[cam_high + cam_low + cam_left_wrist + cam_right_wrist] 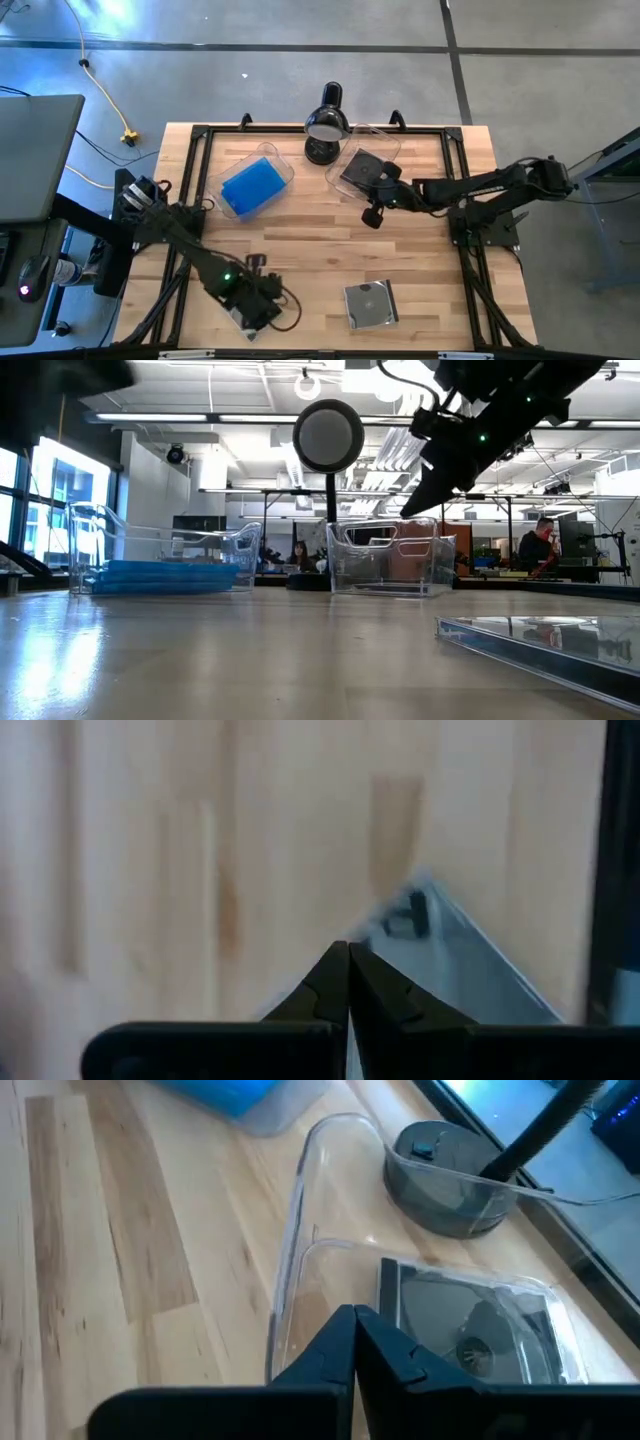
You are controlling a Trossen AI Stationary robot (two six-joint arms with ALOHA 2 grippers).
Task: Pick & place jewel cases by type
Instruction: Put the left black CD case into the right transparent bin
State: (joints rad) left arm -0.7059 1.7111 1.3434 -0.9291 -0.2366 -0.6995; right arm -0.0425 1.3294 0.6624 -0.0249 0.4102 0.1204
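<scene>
My left gripper [349,955] is shut over the table's near left corner [258,300], with nothing between its fingers. A clear jewel case [455,965] lies flat on the wood just beyond its tips. Another clear jewel case [370,303] with a silvery disc lies flat near the front edge. My right gripper [355,1318] is shut and hangs above the near wall of the right clear tub [362,165], which holds a clear jewel case [470,1330]. The left tub [255,185] holds blue jewel cases [160,575].
A black desk lamp [325,125] stands at the far edge between the two tubs, its base [445,1180] just left of the right tub. Bare wood lies across the table's middle [320,250]. People sit in the room beyond the table.
</scene>
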